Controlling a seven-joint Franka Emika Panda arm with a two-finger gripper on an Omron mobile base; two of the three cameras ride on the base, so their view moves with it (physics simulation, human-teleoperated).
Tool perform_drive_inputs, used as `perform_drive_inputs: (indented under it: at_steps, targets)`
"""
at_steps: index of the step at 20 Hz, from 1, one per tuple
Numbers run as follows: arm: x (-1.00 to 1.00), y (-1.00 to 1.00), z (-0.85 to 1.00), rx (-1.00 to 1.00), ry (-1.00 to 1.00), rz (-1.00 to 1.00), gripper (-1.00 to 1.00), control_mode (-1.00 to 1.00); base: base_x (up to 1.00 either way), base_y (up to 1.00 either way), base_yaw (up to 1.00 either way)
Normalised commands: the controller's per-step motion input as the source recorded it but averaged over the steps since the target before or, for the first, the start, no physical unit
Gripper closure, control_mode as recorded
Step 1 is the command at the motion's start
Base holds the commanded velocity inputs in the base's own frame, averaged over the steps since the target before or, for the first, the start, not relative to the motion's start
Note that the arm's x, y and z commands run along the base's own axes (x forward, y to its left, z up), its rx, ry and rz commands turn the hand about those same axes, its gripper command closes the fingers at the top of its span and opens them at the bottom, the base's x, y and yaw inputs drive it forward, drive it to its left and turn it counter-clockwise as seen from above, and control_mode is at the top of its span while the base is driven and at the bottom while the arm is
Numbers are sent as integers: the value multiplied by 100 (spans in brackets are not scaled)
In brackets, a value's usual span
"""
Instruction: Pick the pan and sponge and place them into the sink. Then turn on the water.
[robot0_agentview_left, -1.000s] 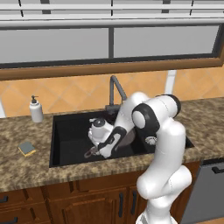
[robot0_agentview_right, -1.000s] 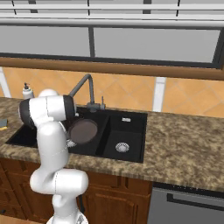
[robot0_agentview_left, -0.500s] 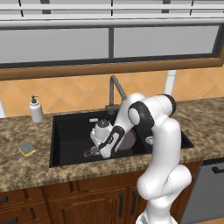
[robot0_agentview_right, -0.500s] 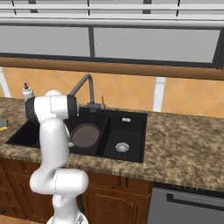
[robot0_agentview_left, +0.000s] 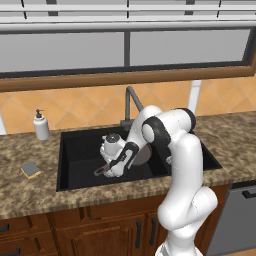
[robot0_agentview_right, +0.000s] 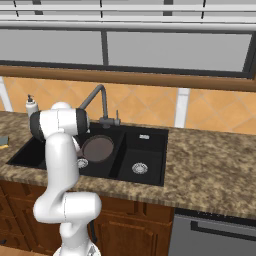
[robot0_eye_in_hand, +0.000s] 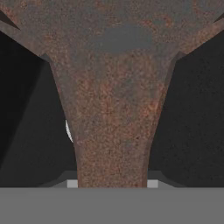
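The round dark brown pan (robot0_agentview_right: 98, 148) hangs tilted inside the large basin of the black sink (robot0_agentview_left: 80, 152). Its long rusty handle (robot0_eye_in_hand: 111, 131) runs between the jaws of my gripper (robot0_agentview_left: 112, 167), which is shut on it. In the left base view the pan (robot0_agentview_left: 146, 154) shows partly behind my forearm. The yellow sponge (robot0_agentview_left: 31, 170) with a grey-blue top lies on the counter left of the sink, well away from the gripper. The dark faucet (robot0_agentview_left: 131, 102) stands behind the sink, and no stream comes from it.
A white soap dispenser (robot0_agentview_left: 41, 126) stands at the back left of the granite counter (robot0_agentview_right: 210, 165). The smaller basin with its silver drain (robot0_agentview_right: 140, 168) lies right of the pan. A dishwasher front (robot0_agentview_right: 215, 232) sits below the counter on the right.
My elbow has swung a little to the left. The pan stays gripped by its handle in the large basin, almost where it was.
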Motion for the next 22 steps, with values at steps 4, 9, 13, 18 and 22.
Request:
perform_drive_inputs:
  at_steps: [4,9,13,18,22]
  targets:
    - [-79,1,-65,4,-9,-12,100,-100,0,0,0]
    - [-56,0,-76,6,-1,-12,100,-100,0,0,0]
    - [-28,0,-80,8,0,-10,100,-100,0,0,0]
    - [-39,10,-64,1,-8,-7,100,-100,0,0,0]
    - [-49,9,-58,0,-11,-7,-100,-100,0,0,0]
